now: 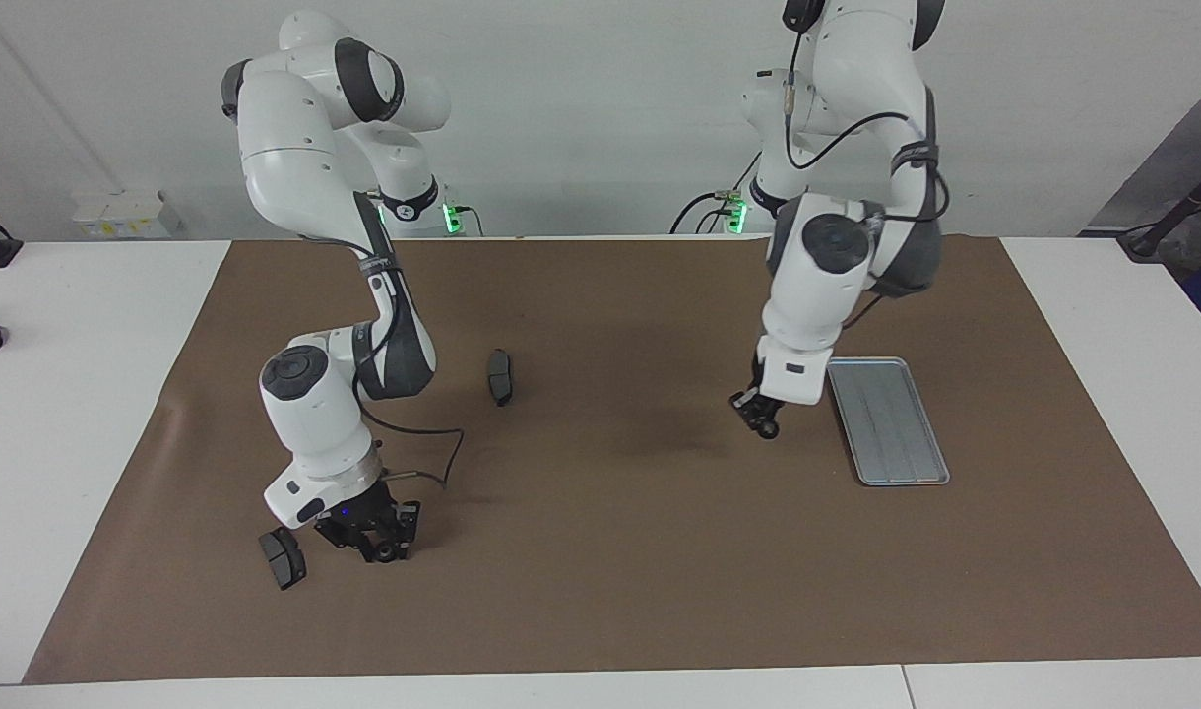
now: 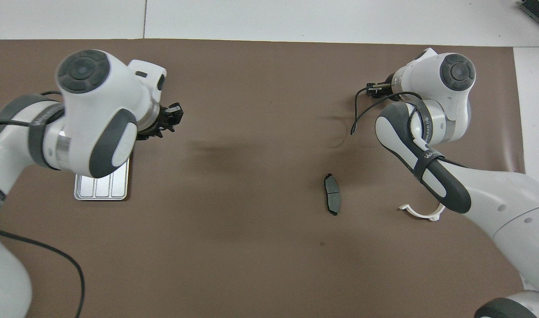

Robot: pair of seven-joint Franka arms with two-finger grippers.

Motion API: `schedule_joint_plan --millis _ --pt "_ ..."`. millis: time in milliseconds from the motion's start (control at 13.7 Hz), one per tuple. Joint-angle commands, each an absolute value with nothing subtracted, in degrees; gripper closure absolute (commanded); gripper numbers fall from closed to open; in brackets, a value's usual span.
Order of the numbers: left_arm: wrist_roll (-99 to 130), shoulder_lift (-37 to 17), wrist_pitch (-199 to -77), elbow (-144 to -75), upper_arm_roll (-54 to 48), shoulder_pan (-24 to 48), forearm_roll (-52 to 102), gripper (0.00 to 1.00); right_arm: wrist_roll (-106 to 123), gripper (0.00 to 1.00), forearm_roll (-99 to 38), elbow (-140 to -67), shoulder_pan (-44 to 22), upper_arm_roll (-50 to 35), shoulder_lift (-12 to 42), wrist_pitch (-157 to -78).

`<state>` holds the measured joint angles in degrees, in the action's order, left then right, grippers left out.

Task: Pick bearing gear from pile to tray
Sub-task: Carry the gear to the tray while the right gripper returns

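Right gripper [image 1: 382,544]: low at your mat's 7 o'clock, grip unreadable.
Left gripper [image 1: 761,414]: beside the tray [image 1: 888,421], seemingly pinching a black ring [image 1: 769,427].
Risk: release early, ring misses tray.

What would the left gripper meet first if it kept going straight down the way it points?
Probably bare brown mat: the left gripper points down just beside the tray, toward the table's middle. Depth is unclear.
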<state>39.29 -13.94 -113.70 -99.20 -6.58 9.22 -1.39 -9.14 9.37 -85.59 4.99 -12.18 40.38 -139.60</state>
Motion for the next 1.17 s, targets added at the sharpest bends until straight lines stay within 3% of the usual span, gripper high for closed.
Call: schedule_joint_plan --millis 0,146,366,586,879,952,1025,1098 --pt "27.82 -9.50 -111.71 -104.84 -7.21 1.17 0.26 1.00 -8.97 0.53 10.20 -86.13 5.36 -12.66 39.99 -135.18" --pt "21.30 -7.66 -115.29 -110.27 -7.12 -2.88 0.26 1.00 -8.70 0.57 10.28 -86.13 5.36 -12.66 39.99 -135.18" --pt "14.87 -3.35 -131.01 -124.51 -7.03 -6.41 0.35 1.00 -8.53 0.60 10.37 -86.13 5.54 -12.57 39.99 -136.31" --pt "13.01 -4.39 -133.50 -126.38 -7.03 -6.77 0.26 1.00 -8.53 0.60 11.16 -86.04 6.06 -12.66 40.08 -139.21" --pt "13.01 -3.61 -139.83 -133.32 -7.03 -6.07 0.35 0.98 -8.53 0.88 11.25 -86.13 5.98 -12.66 40.08 -139.57" --pt "13.27 -3.52 -139.40 -133.42 -7.03 -5.98 0.35 0.87 -8.61 0.92 11.16 -86.05 6.06 -12.66 40.08 -139.48" --pt "13.18 -3.52 -139.39 -133.24 -7.03 -5.89 0.26 0.67 -8.96 0.98 11.16 -85.78 5.80 -12.66 39.99 -139.31" --pt "13.01 -3.69 -138.96 -132.63 -7.03 -5.89 0.26 0.10 -9.05 1.00 10.99 -85.17 5.54 -12.74 39.99 -138.61"
